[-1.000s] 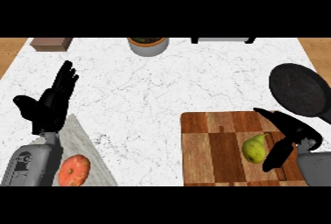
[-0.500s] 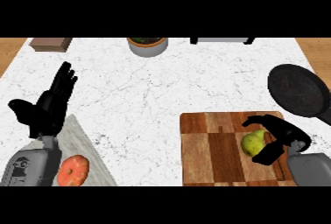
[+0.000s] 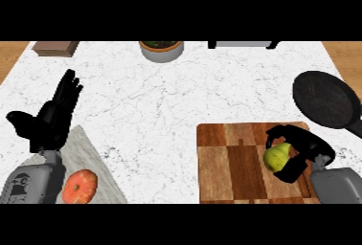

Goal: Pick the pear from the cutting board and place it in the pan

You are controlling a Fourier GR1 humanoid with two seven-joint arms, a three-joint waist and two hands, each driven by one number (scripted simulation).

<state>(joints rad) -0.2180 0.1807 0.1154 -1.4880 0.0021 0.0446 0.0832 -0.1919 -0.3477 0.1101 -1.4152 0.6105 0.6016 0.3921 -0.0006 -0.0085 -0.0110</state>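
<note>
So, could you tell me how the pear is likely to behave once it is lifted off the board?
The pear looks smooth and rounded, so it may slip or turn inside the right hand curled round it. Set down in the pan, it would probably roll rather than stand.

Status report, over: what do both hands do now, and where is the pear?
Right hand curled round pear, on cutting board. Left hand open, resting at left. Pan unobstructed.

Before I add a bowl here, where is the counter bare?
The marble between the left hand and the cutting board is bare, up to the pot. Crowded at right: right hand curled round the pear, with the pan close behind.
</note>
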